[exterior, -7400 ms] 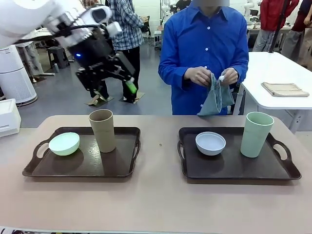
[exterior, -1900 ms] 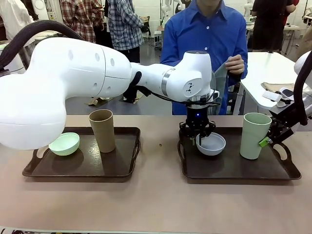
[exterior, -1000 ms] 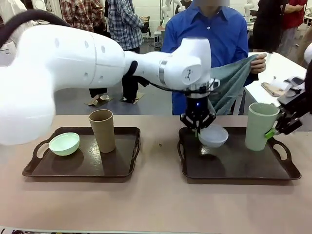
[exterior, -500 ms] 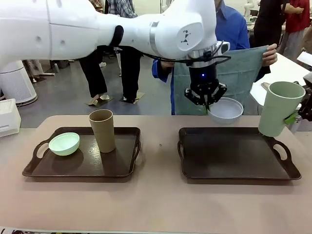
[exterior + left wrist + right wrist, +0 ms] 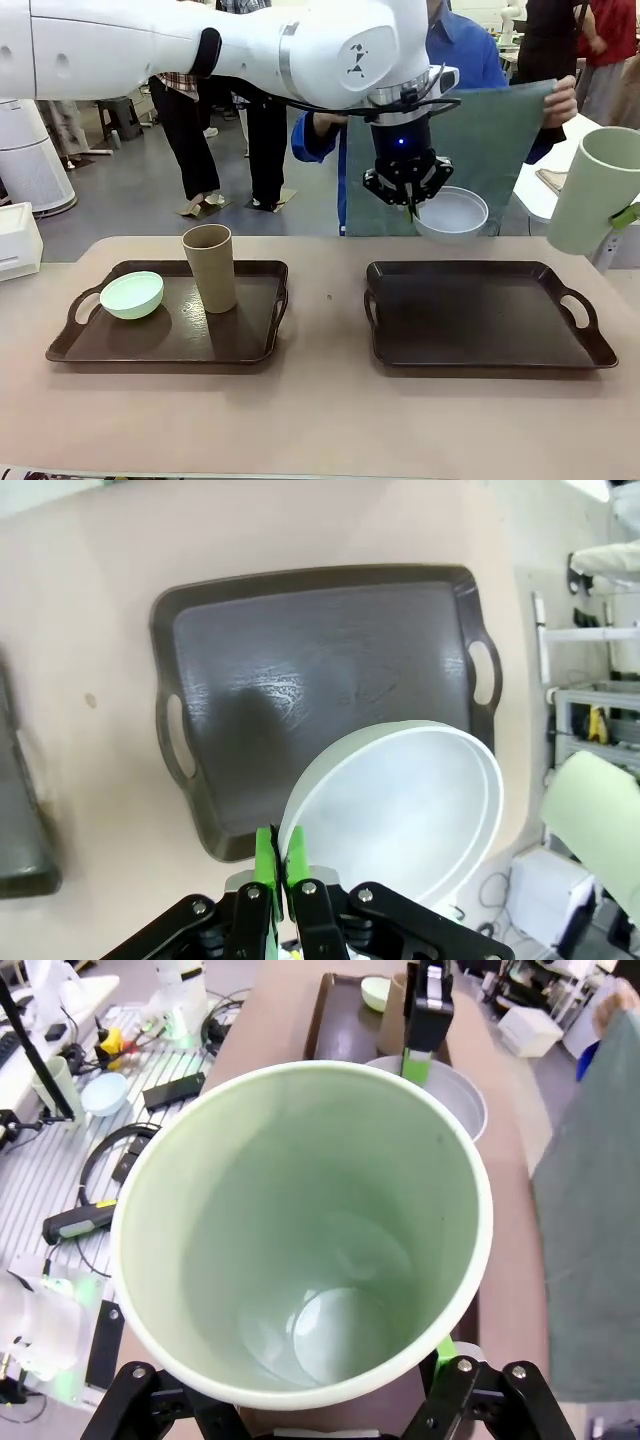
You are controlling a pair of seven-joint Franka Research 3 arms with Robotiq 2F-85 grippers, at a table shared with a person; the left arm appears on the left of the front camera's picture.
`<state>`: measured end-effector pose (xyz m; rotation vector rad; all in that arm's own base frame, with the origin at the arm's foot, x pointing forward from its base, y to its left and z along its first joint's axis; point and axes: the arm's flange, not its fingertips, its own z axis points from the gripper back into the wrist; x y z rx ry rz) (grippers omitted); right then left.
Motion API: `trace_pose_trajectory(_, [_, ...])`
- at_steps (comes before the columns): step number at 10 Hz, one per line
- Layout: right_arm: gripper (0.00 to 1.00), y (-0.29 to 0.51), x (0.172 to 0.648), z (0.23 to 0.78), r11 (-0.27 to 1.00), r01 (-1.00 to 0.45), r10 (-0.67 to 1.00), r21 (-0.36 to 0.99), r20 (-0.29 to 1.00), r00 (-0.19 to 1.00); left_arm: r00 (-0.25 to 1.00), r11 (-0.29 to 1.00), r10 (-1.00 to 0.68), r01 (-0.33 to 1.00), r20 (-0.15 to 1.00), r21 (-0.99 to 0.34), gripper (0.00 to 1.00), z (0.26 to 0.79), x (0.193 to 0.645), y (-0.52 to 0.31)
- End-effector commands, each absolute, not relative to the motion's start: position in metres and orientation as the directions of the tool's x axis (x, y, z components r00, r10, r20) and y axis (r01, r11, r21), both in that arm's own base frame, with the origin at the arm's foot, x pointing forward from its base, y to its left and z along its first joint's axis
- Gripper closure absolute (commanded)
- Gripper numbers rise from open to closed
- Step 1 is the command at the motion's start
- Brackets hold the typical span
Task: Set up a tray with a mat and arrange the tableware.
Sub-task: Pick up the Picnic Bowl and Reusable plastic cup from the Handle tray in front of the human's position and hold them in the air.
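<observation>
Dark tray (image 5: pixel 330 650) faintly glossy (scuffed); pale green cup (image 5: pixel 250 1210) matt; mat (image 5: pixel 505 130) cloth.

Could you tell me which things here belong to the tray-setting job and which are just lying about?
Part of the job:
right tray, bare; grey-green mat, held spread by the person; pale grey-blue bowl and pale green cup; left tray with mint green bowl and tan brown cup.

Just lying about:
white box, far left; small pale bowl on the side bench.
</observation>
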<state>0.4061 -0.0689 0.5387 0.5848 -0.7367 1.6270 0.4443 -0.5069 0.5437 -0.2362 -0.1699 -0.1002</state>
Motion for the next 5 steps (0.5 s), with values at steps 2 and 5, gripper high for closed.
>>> trace_pose_trajectory(2, [0.58,-0.069,0.406,0.539,-0.103,-0.984,0.666,-0.146,0.725,-0.177,0.98,0.966,-0.097,0.135,0.176,-0.219,1.0,0.54,0.44,-0.511])
trace_pose_trajectory(5, [0.58,-0.069,0.406,0.539,-0.103,-0.984,0.666,-0.146,0.725,-0.177,0.98,0.966,-0.097,0.135,0.176,-0.219,1.0,0.54,0.44,-0.511])
